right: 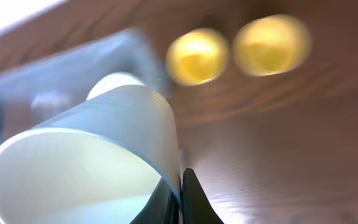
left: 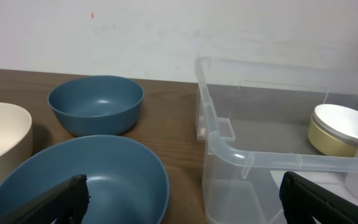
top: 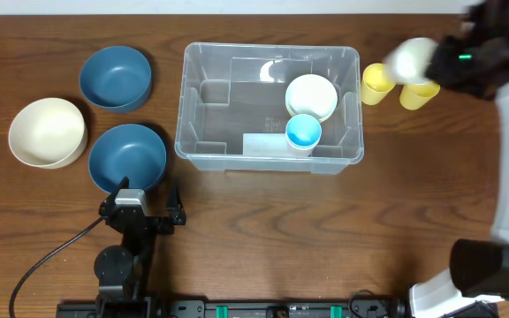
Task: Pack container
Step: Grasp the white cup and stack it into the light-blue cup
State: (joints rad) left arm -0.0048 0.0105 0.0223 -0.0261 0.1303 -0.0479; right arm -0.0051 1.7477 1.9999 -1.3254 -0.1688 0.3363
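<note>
1. Two things already sat inside the container (top: pixel 215 124), a small pale bowl (top: pixel 311 95) and a blue cup (top: pixel 303 131). The bin itself stood mid-tabletop (top: pixel 263 230), between the bowls (top: pixel 115 77) on the left and the two yellow cups (top: pixel 376 82) on the right.
2. Your right gripper (right: pixel 180 190) pinched a white cup (right: pixel 123 124) by its rim, held near the yellow cups. Your left gripper (top: pixel 142 210) stood spread and empty, just beside the nearer blue bowl (top: pixel 127 157).
3. Judging by its thin clear walls, the container looked light, fairly stiff and slick. Should you need to shift it, the rolled rim would likely give the surest hold.
4. Only the right wrist view showed the rim pinch — overhead, that gripper was a blur. The left wrist view alone showed the container from the side — its moulded ribs and how its walls stood taller than the bowls.
</note>
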